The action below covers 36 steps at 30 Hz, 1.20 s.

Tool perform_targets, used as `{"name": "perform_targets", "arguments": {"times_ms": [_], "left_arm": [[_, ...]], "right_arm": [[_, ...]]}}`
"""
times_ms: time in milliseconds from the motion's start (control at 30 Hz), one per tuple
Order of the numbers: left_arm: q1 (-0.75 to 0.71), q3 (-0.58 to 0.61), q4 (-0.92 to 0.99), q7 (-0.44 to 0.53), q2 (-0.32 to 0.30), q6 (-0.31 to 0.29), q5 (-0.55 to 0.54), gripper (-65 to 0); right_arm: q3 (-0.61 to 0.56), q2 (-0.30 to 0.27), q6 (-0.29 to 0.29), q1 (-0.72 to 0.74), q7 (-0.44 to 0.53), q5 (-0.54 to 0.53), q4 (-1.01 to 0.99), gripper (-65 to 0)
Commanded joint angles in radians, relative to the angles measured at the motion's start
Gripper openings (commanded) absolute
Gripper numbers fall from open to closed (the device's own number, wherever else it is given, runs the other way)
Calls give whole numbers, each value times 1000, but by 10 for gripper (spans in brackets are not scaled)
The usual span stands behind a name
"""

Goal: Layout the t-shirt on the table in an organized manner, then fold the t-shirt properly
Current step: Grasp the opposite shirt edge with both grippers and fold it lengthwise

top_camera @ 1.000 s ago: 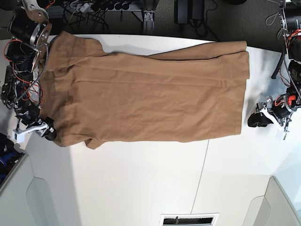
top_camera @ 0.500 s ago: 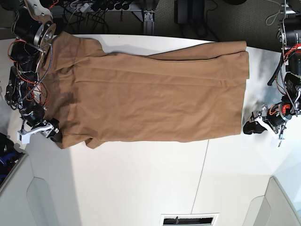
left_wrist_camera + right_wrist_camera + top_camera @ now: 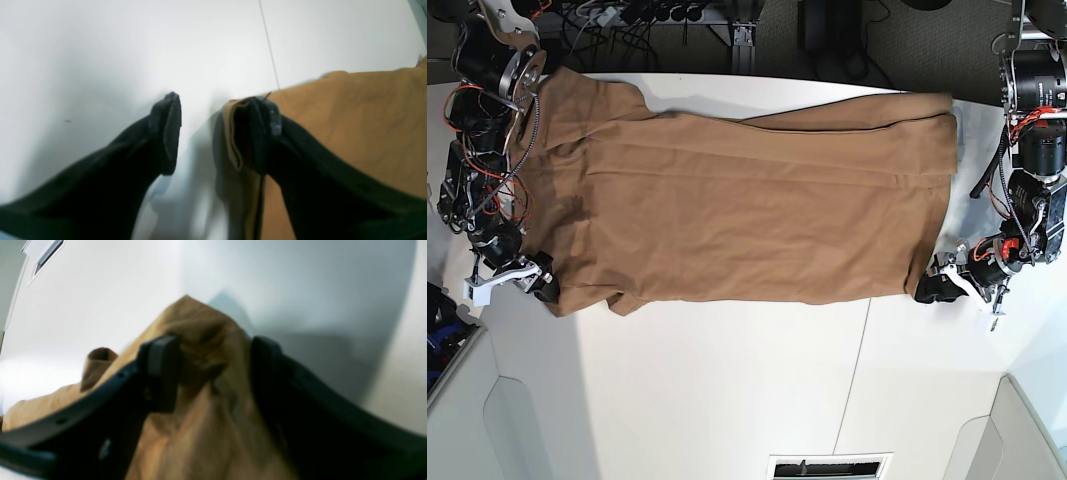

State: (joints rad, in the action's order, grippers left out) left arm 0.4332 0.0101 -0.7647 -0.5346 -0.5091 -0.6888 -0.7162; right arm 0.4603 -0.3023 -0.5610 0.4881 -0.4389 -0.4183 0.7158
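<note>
My left claw (image 3: 213, 133) is open, one finger over the hem corner of the t-shirt (image 3: 747, 200), which lies spread on the bench (image 3: 727, 380). My right claw (image 3: 206, 373) straddles bunched sleeve cloth; whether it pinches, I cannot tell. I should close on both layers, then lift both ends evenly.

- The t-shirt (image 3: 737, 205) lies spread flat across the table (image 3: 727, 380).
- Right gripper (image 3: 539, 288) sits at one near corner, left gripper (image 3: 930, 288) at the other.
</note>
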Motion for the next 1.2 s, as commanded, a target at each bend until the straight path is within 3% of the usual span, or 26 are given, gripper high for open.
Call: {"name": "perform_targets", "arguments": {"times_ms": [0, 233, 300, 467, 633, 700, 833, 900, 1000, 1067, 1167], "left_arm": [[41, -4, -14, 15, -15, -9, -25, -302], [68, -3, -14, -84, -6, -9, -91, -302], [68, -3, -14, -90, 0, -9, -77, -302], [68, -3, -13, -86, 24, 77, 13, -302], [67, -2, -13, -87, 35, 83, 56, -311], [68, 2, -13, -94, 35, 82, 55, -392], [68, 10, -14, -99, 35, 24, 55, -650], [71, 10, -14, -98, 31, -4, 50, -650], [80, 10, -18, -102, 8, -9, -11, -650], [80, 10, -32, -127, -10, -9, -71, -650], [78, 10, -57, -238, -24, -9, -177, -650]], "right_arm": [[-2, -13, 6, 19, -21, 11, 8, -311], [-2, -13, 6, 18, -21, 8, 8, -311], [-2, -13, 5, 18, -21, 8, 8, -311], [-2, -13, 6, 18, -21, 8, 8, -311], [-2, -13, 7, 18, -21, 8, 8, -311], [-2, -13, 7, 18, -21, 8, 8, -311], [-2, -13, 7, 18, -21, 10, 8, -323], [-2, -14, 7, 21, -15, 11, 8, -427], [-2, -13, 0, 21, 7, 11, 23, -647], [-2, -14, -20, 19, 9, 11, 46, -650], [-2, -21, -27, 15, -15, 11, 92, -650]]}}
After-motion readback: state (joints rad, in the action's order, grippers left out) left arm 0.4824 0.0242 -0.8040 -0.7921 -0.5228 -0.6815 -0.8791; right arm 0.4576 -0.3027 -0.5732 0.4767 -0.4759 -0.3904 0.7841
